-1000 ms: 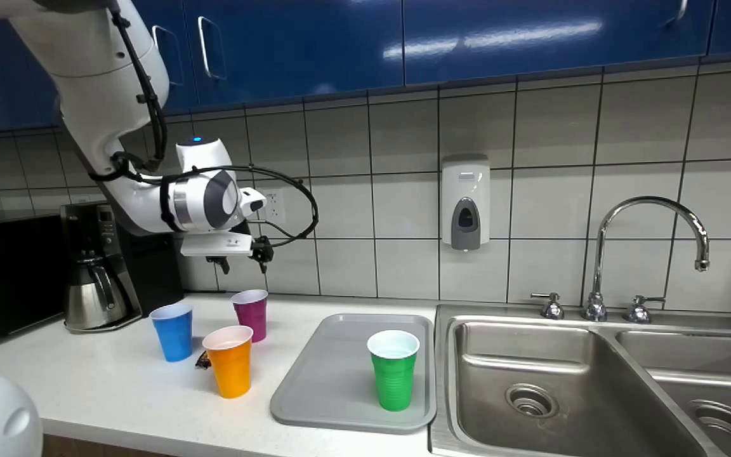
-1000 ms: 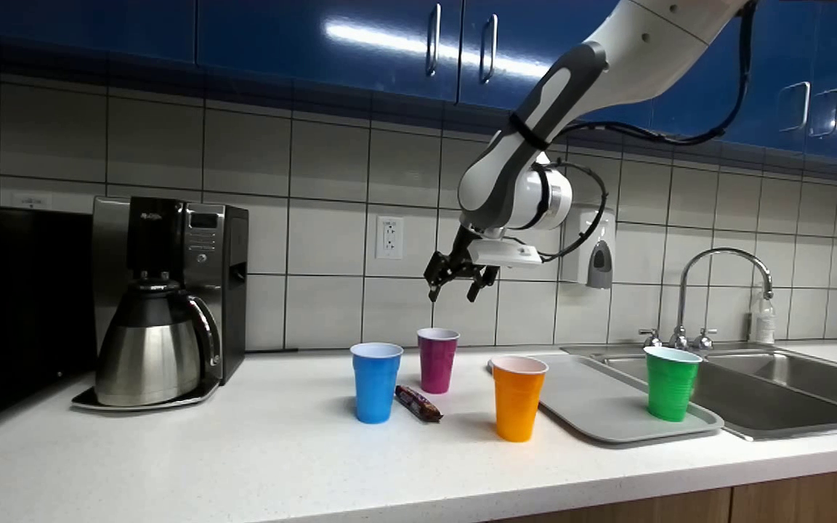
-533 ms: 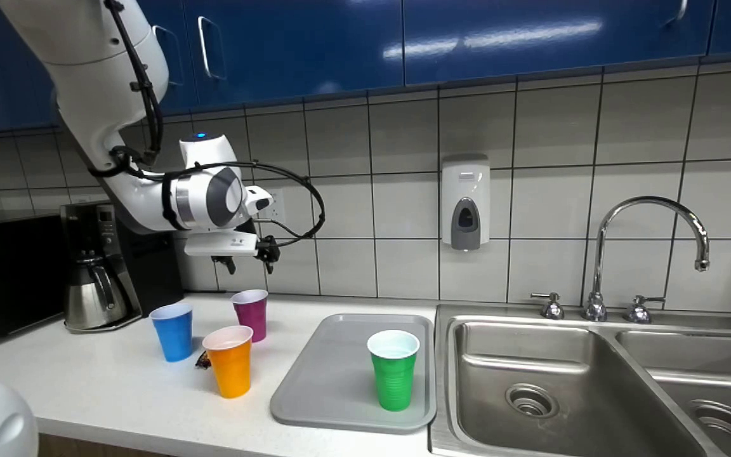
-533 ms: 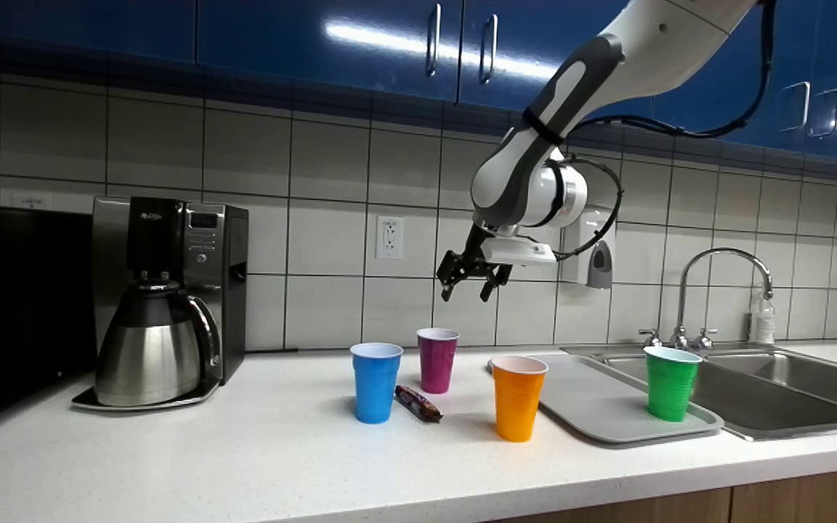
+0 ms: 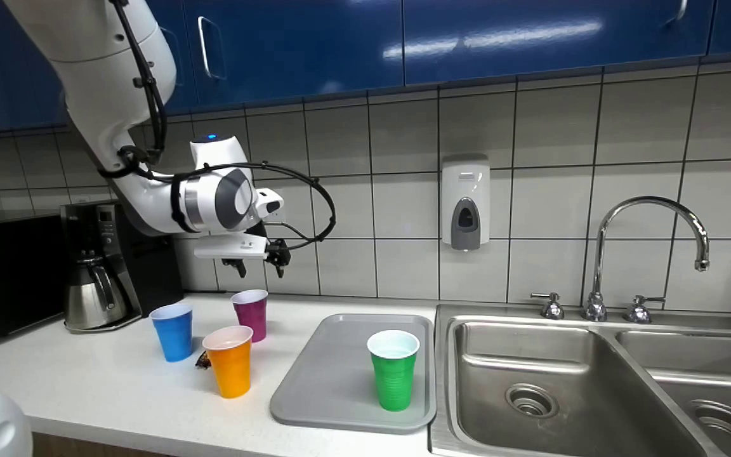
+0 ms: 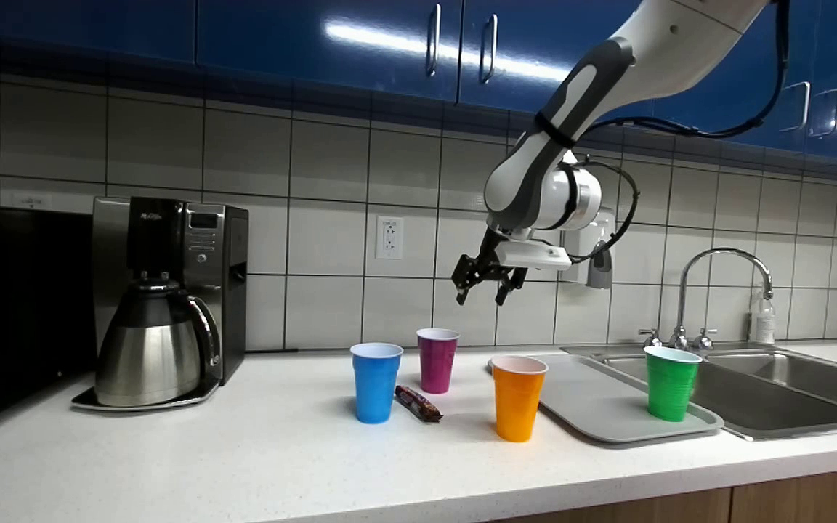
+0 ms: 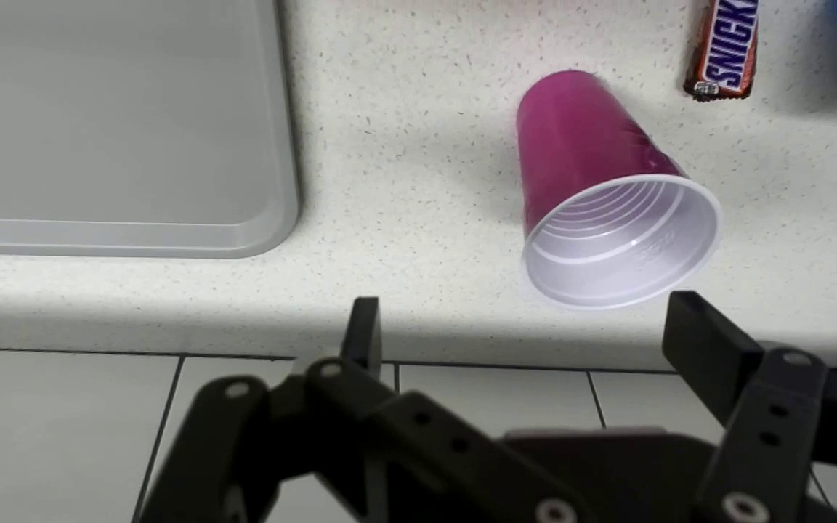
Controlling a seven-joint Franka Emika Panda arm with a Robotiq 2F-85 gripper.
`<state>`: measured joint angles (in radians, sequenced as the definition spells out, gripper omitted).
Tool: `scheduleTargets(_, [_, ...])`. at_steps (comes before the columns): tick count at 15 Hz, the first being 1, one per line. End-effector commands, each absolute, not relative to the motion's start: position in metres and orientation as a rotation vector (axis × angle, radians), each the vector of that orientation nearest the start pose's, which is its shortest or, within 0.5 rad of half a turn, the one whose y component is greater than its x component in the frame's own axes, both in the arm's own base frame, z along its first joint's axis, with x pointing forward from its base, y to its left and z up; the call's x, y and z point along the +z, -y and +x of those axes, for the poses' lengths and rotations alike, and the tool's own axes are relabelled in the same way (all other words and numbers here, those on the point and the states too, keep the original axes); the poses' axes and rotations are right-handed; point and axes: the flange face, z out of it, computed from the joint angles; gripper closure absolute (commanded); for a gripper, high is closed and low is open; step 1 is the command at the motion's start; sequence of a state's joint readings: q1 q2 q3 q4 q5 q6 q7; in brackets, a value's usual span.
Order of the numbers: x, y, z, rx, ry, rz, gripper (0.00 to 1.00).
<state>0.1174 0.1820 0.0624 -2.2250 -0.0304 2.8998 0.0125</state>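
Tool [image 6: 481,298], black two-finger unit, is released: fingers [image 7: 365,330] spread wide, hanging in mid-air above the white speckled counter [image 6: 244,465]. Delta vs 1 s ago: slid toward 3 o'clock in both exterior views, tiny drop, same spread. White-and-grey robot arm [image 6: 607,80] came along.

Nearest item: magenta tapered plastic cup [image 6: 437,367], pale inside, upright on the counter, apart from the tool. In an exterior view the tool is now at 1 o'clock from it, was about 12. Wrist view: cup at 1 o'clock from the midpoint between the fingers.

Same exterior view, clocked from the magenta cup: blue tapered plastic cup [image 6: 375,386] at 8, brown-wrapped Snickers bar [image 6: 418,404] at 7, orange tapered plastic cup [image 6: 516,403] at 4. Both cups upright. Grey flat rectangular tray [image 6: 596,399] at 3, green tapered plastic cup [image 6: 671,386] standing on its 3 o'clock side. Black-and-steel coffee maker [image 6: 160,309] well apart at 9. Cups, bar, tray, coffee maker: all unmoved since the earlier frames.
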Motion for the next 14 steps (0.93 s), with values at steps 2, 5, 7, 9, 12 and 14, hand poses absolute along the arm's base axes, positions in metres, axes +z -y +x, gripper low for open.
scheduleTargets(2, [0.353, -0.085, 0.566, -0.750, 0.221, -3.000, 0.00])
scheduleTargets(5, [0.352, -0.074, 0.564, -0.746, 0.192, -3.010, 0.00])
scheduleTargets(7, [0.353, -0.066, 0.562, -0.744, 0.172, -3.016, 0.00])
scheduleTargets(9, [0.355, -0.058, 0.560, -0.747, 0.151, -3.021, 0.00])
scheduleTargets(12, [0.360, -0.046, 0.556, -0.755, 0.117, -3.026, 0.00])
scheduleTargets(14, [0.362, -0.038, 0.554, -0.760, 0.096, -3.031, 0.00])
